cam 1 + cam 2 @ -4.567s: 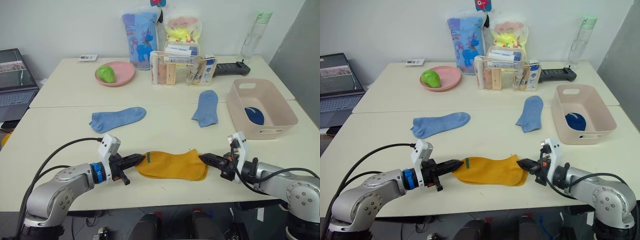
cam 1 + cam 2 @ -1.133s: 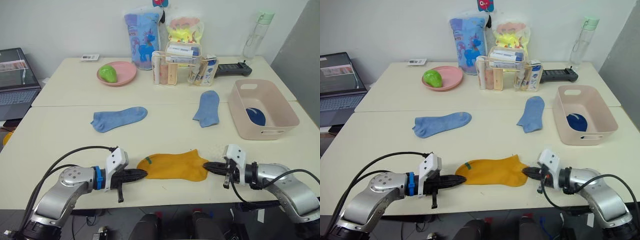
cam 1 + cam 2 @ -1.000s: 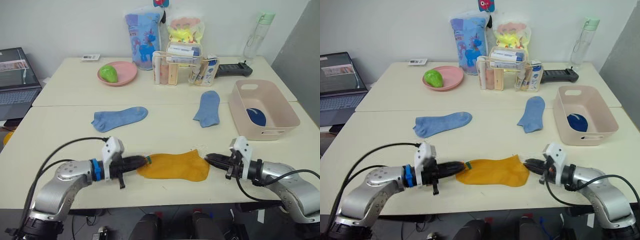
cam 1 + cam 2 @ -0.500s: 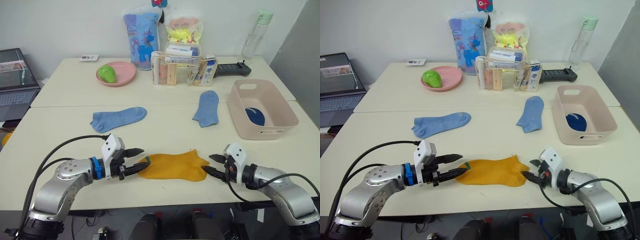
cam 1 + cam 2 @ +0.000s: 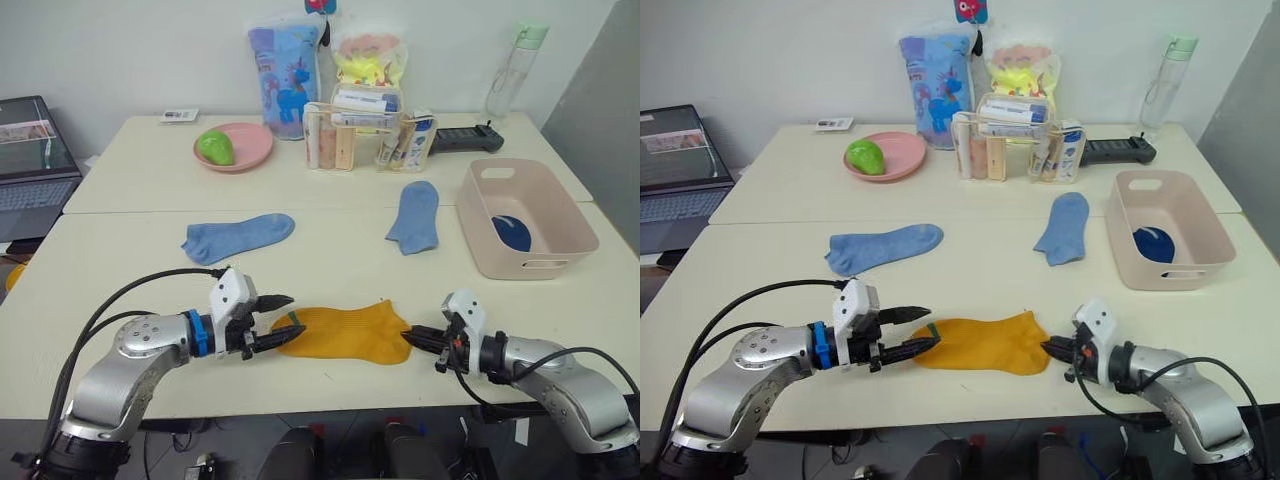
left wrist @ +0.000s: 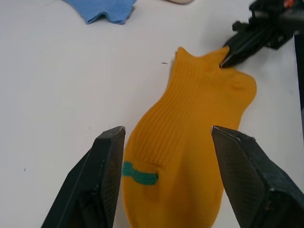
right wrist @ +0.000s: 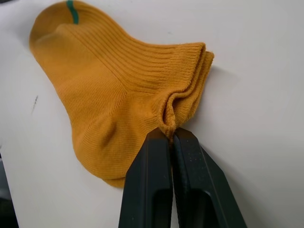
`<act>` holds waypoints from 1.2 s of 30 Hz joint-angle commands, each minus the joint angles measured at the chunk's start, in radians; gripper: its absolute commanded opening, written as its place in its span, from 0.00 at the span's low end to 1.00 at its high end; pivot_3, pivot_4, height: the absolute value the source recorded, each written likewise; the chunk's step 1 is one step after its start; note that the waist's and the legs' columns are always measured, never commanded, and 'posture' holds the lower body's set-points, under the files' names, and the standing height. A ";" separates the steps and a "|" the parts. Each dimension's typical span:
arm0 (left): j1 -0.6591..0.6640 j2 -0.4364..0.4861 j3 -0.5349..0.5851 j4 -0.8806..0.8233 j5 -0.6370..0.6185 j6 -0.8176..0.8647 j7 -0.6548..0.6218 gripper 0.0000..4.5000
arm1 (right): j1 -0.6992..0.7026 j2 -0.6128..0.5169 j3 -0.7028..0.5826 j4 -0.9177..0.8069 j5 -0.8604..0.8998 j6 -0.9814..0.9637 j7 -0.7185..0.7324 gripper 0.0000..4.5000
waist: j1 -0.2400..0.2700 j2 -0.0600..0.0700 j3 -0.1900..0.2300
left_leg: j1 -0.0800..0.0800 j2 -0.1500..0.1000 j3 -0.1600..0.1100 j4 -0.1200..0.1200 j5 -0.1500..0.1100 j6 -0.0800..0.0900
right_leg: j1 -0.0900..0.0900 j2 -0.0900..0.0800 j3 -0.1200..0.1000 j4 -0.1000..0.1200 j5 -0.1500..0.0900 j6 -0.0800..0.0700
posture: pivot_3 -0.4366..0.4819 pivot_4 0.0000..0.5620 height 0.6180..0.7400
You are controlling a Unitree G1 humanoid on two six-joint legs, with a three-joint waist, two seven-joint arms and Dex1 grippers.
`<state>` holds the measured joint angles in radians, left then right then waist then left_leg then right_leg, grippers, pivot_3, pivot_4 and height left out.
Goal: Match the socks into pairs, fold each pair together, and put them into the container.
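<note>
A mustard yellow sock (image 5: pixel 345 333) lies flat near the table's front edge, its layered edges looking like two stacked. My right gripper (image 5: pixel 410 337) is shut on its cuff edge (image 7: pixel 170 124), the fabric puckered between the fingers (image 7: pixel 152 175). At the toe end with the green mark (image 6: pixel 140 174), my left gripper (image 5: pixel 288 315) is closing with one finger on either side. Two light blue socks lie apart, one (image 5: pixel 238 237) at mid-left and one (image 5: pixel 414 215) at mid-right. The pale pink container (image 5: pixel 520 264) sits at the right with a navy sock (image 5: pixel 510 232) inside.
At the back stand a pink plate (image 5: pixel 245 155) with a green object, a clear organizer box (image 5: pixel 365 135), two printed bags, a bottle (image 5: pixel 507 70) and a black device (image 5: pixel 465 138). A laptop (image 5: pixel 30 165) sits far left.
My right gripper has shut on the yellow sock's cuff edge. The left gripper opened earlier and is now closing at the toe end.
</note>
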<state>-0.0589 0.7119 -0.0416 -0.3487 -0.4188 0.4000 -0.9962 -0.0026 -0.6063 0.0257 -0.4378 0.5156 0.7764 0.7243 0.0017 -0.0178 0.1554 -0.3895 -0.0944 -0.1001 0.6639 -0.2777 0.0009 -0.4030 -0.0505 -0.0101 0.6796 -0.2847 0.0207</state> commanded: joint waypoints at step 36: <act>-0.153 -0.129 -0.281 0.237 0.252 -0.113 -0.021 0.01 | -0.284 0.171 -0.039 -0.028 0.548 0.321 -0.082 0.00 | -0.003 0.000 -0.001 | 0.000 0.000 0.000 0.000 0.000 0.000 | 0.000 0.000 0.000 0.001 0.000 0.000 | 0.48 0.27 1.00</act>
<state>-0.2267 0.5845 -0.3075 -0.1168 -0.1765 0.2710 -1.0155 -0.2597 -0.4466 -0.0258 -0.4633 1.0441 1.1054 0.6470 -0.0016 -0.0175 0.1546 -0.3894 -0.0944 -0.1005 0.6644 -0.2777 0.0013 -0.4029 -0.0505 -0.0104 0.6803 -0.2846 0.0208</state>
